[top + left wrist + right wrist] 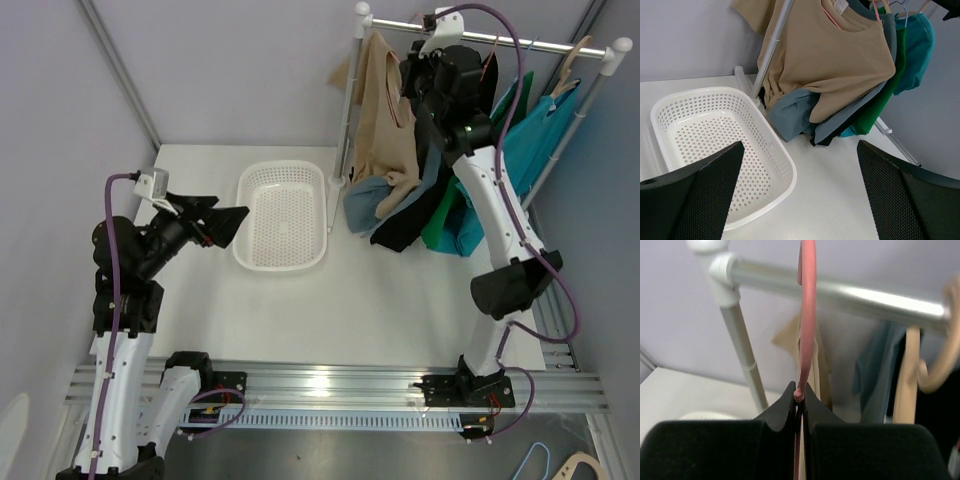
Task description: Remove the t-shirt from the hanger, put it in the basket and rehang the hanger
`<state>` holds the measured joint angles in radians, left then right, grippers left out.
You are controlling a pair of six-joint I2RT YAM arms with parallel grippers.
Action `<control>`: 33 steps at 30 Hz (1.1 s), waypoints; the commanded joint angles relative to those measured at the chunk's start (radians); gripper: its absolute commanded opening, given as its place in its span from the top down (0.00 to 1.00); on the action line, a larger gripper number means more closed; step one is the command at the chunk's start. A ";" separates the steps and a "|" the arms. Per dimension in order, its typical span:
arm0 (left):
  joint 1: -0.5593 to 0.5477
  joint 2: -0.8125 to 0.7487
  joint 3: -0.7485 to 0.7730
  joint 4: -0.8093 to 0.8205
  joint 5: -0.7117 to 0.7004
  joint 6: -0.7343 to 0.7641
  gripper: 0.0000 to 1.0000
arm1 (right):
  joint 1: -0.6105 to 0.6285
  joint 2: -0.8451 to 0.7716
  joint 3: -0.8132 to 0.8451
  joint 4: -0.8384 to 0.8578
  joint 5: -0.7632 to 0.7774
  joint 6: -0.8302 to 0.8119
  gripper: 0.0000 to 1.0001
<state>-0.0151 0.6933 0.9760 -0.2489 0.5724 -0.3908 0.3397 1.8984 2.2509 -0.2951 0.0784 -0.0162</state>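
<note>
A tan t-shirt point(383, 95) hangs at the left end of the rail point(520, 42) on a pink hanger point(806, 315); it also shows in the left wrist view point(840, 55). My right gripper point(800, 395) is up at the rail and shut on the pink hanger's neck just under its hook. In the top view the right gripper point(432, 60) sits just right of the tan shirt's collar. My left gripper point(232, 222) is open and empty, held above the table left of the basket, facing the clothes.
A white perforated basket point(283, 215) stands on the table left of the rack post point(352, 100). Grey-blue point(372, 195), black, green point(445, 215) and teal point(530, 140) garments hang beside the tan shirt. A wooden hanger point(912, 370) hangs right of the pink one.
</note>
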 commanded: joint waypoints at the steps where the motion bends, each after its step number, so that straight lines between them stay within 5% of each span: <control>1: 0.012 0.000 0.006 0.066 0.075 0.003 0.00 | 0.022 -0.195 -0.141 0.013 0.086 0.120 1.00; 7: -0.046 -0.009 0.046 0.059 0.127 0.024 0.01 | 0.191 -0.447 -0.483 0.077 0.319 0.153 1.00; 13: -0.230 -0.047 0.082 -0.004 0.025 0.102 0.01 | 0.315 -0.587 -0.576 0.013 0.359 0.269 1.00; 17: -0.442 -0.046 0.124 -0.113 -0.263 0.202 0.00 | 0.380 -0.614 -0.555 -0.021 0.497 0.363 1.00; 23: -0.721 -0.069 0.086 -0.159 -0.508 0.253 0.00 | 0.488 -0.575 -0.364 -0.263 0.699 0.574 1.00; 33: -1.274 0.064 0.004 -0.069 -1.060 0.466 0.00 | 0.602 -0.526 -0.286 -0.128 0.888 0.466 1.00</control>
<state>-1.1923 0.6804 0.9913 -0.3820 -0.2638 -0.0338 0.9386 1.3441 1.9049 -0.5297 0.8577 0.4591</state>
